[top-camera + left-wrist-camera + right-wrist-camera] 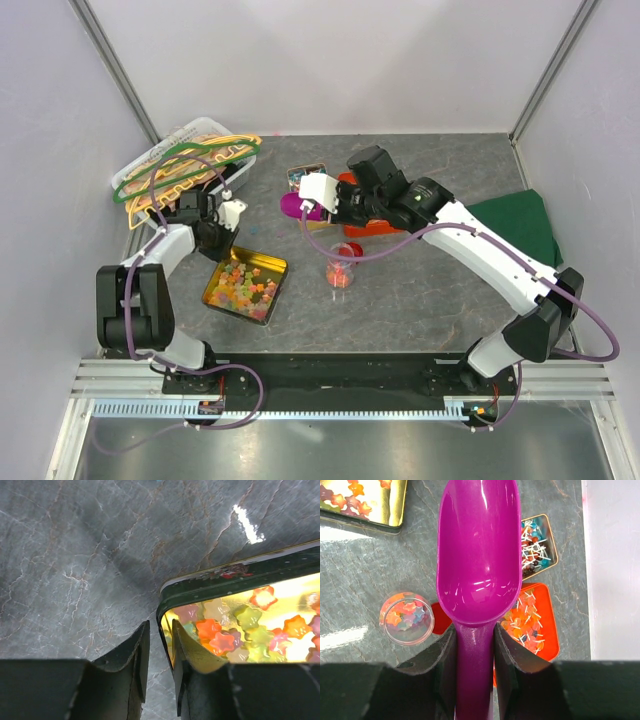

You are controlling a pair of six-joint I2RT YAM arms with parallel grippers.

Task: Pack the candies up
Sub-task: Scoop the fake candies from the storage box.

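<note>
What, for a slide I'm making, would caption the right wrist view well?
Right gripper holds an empty purple scoop near a clear cup of star candies and an orange tray.

Top camera: high up at near side, looks down and toward far wall point(330, 60). Far off; sees whole table point(430, 300).

Left wrist camera: rides on left arm, looks down past left gripper point(160, 625). Very close to table; sees only one corner of gold tin point(240, 572).

Right wrist camera: rides on right arm, looks down along purple scoop point(477, 550) in right gripper point(475, 630). Bit higher up, sees more.

Shared: gold tin in all three views. Clear cup point(382, 622) and orange tray point(546, 597) in top and right wrist views.
</note>
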